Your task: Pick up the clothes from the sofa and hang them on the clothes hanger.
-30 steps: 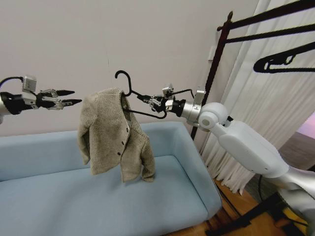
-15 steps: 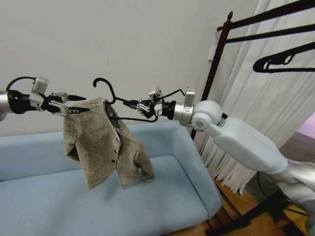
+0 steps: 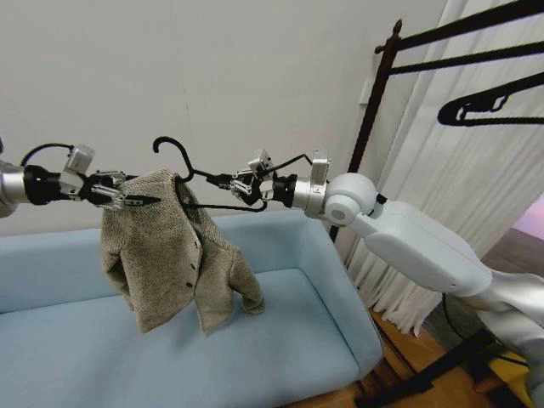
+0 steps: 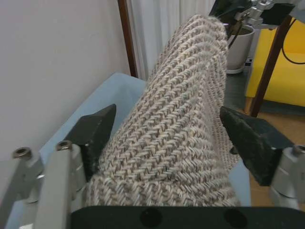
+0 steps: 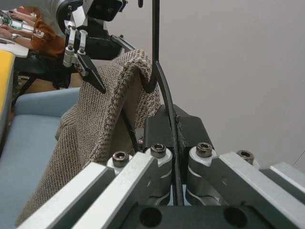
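One slim black hanger (image 5: 155, 47) in right end effector (image 3: 235, 182) carries herringbone-knit cardigan (image 3: 161, 246).

Shows the right gripper (image 5: 172, 136) with jaws pinched on the black hanger (image 5: 155, 43), a beige knit cardigan (image 5: 100, 119) draped over it, the left gripper (image 5: 106, 58) spread around the cardigan's far shoulder, a blue sofa (image 5: 28, 138) below.

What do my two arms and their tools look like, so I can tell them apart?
Right arm: smooth white rounded shells, a silver wrist collar, a black cable looped over it. Right tool: bolted silver links with black fingers. Left arm: black and silver wrist, a looping black cable, a small grey box on top. Left tool: silver links, black wedge-shaped pads.
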Tool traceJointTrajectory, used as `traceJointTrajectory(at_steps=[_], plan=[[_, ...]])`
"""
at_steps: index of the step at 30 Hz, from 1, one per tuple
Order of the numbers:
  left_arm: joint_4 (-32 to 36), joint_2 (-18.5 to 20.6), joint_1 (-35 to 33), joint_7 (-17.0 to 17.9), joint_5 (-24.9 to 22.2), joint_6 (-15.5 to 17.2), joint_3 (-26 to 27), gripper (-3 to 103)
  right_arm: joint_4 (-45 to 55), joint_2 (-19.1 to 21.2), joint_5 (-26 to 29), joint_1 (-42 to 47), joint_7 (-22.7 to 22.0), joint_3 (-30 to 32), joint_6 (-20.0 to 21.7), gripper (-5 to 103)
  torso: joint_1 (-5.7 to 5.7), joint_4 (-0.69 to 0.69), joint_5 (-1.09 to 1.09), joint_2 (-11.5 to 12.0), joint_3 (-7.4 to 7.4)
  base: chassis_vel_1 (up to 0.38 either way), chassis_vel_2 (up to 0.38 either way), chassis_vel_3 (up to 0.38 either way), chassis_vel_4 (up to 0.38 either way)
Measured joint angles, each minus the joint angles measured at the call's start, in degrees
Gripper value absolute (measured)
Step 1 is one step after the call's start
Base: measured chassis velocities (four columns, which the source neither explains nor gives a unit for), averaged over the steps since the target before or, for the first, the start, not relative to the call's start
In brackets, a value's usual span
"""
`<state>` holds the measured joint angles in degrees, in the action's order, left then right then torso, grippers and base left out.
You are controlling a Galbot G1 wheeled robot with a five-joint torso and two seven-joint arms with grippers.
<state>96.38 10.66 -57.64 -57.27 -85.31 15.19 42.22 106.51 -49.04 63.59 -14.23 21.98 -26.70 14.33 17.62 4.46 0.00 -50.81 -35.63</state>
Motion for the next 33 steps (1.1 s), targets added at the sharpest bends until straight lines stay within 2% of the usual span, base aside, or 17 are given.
traceJointTrajectory(at_steps=[1, 3, 7, 10, 14, 16, 18, 22, 24, 26, 30, 31, 33], plan=[[-0.17, -0.17, -0.02, -0.94, -0.02, 0.02, -0.05, 65, 0.02, -0.03, 0.0, -0.05, -0.1, -0.21, -0.02, 1, 0.0, 0.0, 0.0, 0.0, 0.0, 0.0, 0.0, 0.0, 0.0], [-0.37, -0.3, -0.05, -1.65, -0.04, 0.02, -0.09, 65, 0.02, -0.04, 0.01, -0.14, -0.16, -0.36, -0.03, 1, 0.0, 0.0, 0.0, 0.0, 0.0, 0.0, 0.0, 0.0, 0.0], [-1.16, -0.79, -0.18, -3.11, -0.19, -0.09, -0.25, 43, 0.0, 0.04, 0.09, -0.36, -0.31, -0.87, -0.1, 1, 0.0, 0.0, 0.0, 0.0, 0.0, 0.0, 0.0, 0.0, 0.0], [-1.24, -0.96, -0.19, -3.23, -0.21, -0.16, -0.26, 38, 0.02, 0.12, 0.11, -0.36, -0.37, -1.01, -0.16, 1, 0.0, 0.0, 0.0, 0.0, 0.0, 0.0, 0.0, 0.0, 0.0], [-1.17, -1.23, -0.22, -3.25, -0.21, -0.24, -0.28, 16, 0.4, 0.44, 0.44, -0.36, -0.51, -1.21, -0.26, 1, 0.0, 0.0, 0.0, 0.0, 0.0, 0.0, 0.0, 0.0, 0.0], [-1.1, -1.29, -0.22, -3.32, -0.23, -0.26, -0.28, 16, 0.52, 0.57, 0.62, -0.36, -0.6, -1.24, -0.27, 1, 0.0, 0.0, 0.0, 0.0, 0.0, 0.0, 0.0, 0.0, 0.0], [-1.0, -1.41, -0.24, -3.41, -0.4, -0.5, -0.28, 7, 0.73, 0.87, 0.77, -0.36, -0.62, -1.27, -0.28, 1, 0.0, 0.0, 0.0, 0.0, 0.0, 0.0, 0.0, 0.0, 0.0], [-0.84, -1.75, -0.21, -3.72, -0.58, -0.62, -0.31, 5, 0.97, 1.4, 0.63, -0.18, -1.68, -1.36, -0.41, -1, 0.0, 0.0, 0.01, 0.0, 0.0, 0.0, 0.0, 0.0, 0.0], [-0.99, -1.98, -0.12, -4.68, -0.5, -0.32, -0.34, 5, 0.85, 1.88, 0.59, -0.01, -2.33, -1.36, -0.53, 9, 0.0, 0.0, 0.01, 0.0, 0.0, 0.0, 0.0, 0.0, 0.0], [-1.04, -2.1, -0.03, -5.2, -0.44, -0.13, -0.34, 5, 0.88, 2.09, 0.6, 0.1, -2.71, -1.36, -0.54, 9, 0.0, 0.0, 0.0, 0.0, 0.0, 0.0, 0.0, 0.0, 0.0], [-1.04, -2.79, 0.34, -7.31, -0.07, 0.29, -0.34, 5, 1.71, 3.07, 1.85, 0.83, -5.88, -1.32, -0.54, 30, 0.0, 0.0, 0.0, 0.0, 0.0, 0.0, 0.0, 0.0, 0.0], [-1.04, -2.79, 0.34, -7.31, -0.07, 0.29, -0.34, 5, 1.71, 3.07, 1.85, 0.83, -5.88, -1.32, -0.54, 30, 0.0, 0.0, 0.0, 0.0, 0.0, 0.0, 0.0, 0.0, 0.0], [-1.01, -3.16, 0.46, -7.86, 0.09, 0.3, -0.34, 5, 1.88, 3.98, 2.74, 1.4, -7.58, -0.59, -0.22, 41, 0.0, -0.01, 0.01, 0.0, 0.0, 0.0, 0.0, 0.0, 0.0]])
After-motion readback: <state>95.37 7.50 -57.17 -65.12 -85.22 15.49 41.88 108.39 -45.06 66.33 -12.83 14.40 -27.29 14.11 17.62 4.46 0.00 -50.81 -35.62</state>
